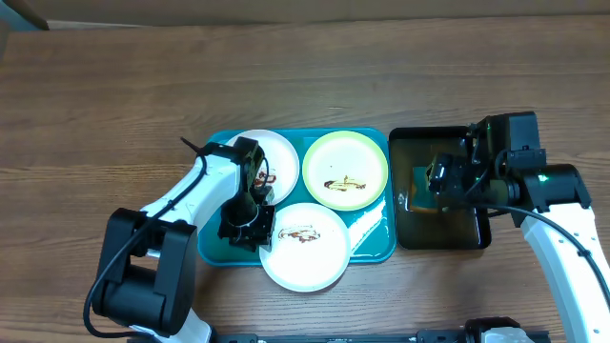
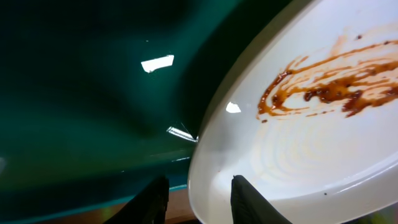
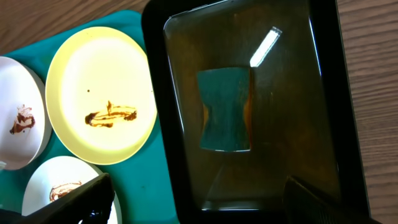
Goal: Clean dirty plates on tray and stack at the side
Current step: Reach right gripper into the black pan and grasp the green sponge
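Note:
Three dirty plates lie on the teal tray [image 1: 374, 246]: a white one [image 1: 272, 154] at the back left, a yellow-green one [image 1: 345, 170] at the back right, and a white one [image 1: 305, 246] at the front, overhanging the tray's front edge. Each has brown smears. My left gripper [image 1: 259, 232] is at the front plate's left rim. In the left wrist view its fingers [image 2: 249, 202] straddle that rim [image 2: 211, 155], one on the plate's top and the other outside, with a gap showing. My right gripper [image 1: 443, 176] hovers open over the black tray [image 1: 481, 240].
The black tray [image 3: 336, 93] stands to the right of the teal tray [image 3: 143, 168] and holds shallow water and a teal sponge [image 3: 225, 109]. Bare wooden table surrounds both trays.

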`<action>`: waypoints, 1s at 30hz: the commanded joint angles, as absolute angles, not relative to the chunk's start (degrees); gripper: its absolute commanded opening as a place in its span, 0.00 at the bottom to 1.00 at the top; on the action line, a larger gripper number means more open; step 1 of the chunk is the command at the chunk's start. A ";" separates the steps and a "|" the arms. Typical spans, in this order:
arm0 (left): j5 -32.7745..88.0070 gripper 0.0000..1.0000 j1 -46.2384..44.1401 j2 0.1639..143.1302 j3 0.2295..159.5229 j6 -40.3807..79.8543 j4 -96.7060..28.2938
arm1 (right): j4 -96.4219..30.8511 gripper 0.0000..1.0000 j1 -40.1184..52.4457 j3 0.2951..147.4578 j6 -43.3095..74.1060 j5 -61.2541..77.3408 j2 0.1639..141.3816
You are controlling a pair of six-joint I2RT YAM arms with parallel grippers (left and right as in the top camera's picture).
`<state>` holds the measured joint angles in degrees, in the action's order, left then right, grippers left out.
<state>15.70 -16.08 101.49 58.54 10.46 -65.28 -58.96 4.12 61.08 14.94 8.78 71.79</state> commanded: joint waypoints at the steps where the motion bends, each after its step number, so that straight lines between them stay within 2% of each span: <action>1: 16.45 0.33 -16.93 101.89 56.38 11.94 -64.64 | -58.89 0.88 3.88 62.54 14.63 9.08 71.40; 5: 16.36 0.31 -16.93 101.89 55.42 12.47 -64.64 | -58.87 0.88 3.88 62.54 14.66 9.08 71.40; 6: 16.29 0.28 -16.93 101.89 55.33 12.47 -64.60 | -58.87 0.88 3.88 62.54 14.66 9.08 71.40; 8: 16.14 0.16 -16.91 101.89 55.33 12.47 -64.34 | -58.87 0.88 3.88 62.54 14.63 9.08 71.40; 12: 16.12 0.04 -16.86 101.89 55.35 13.30 -62.43 | -58.89 0.88 3.88 62.54 14.63 9.08 71.40; 23: 16.14 0.04 -16.84 101.89 55.96 15.92 -59.55 | -56.05 0.88 3.88 62.54 14.52 8.78 71.53; 30: 16.10 0.04 -16.86 101.89 58.28 15.90 -58.46 | -54.94 0.82 4.64 62.48 9.56 8.64 75.99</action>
<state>18.41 -16.53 101.49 56.71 14.68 -59.33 -55.16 4.16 61.08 12.34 8.75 73.30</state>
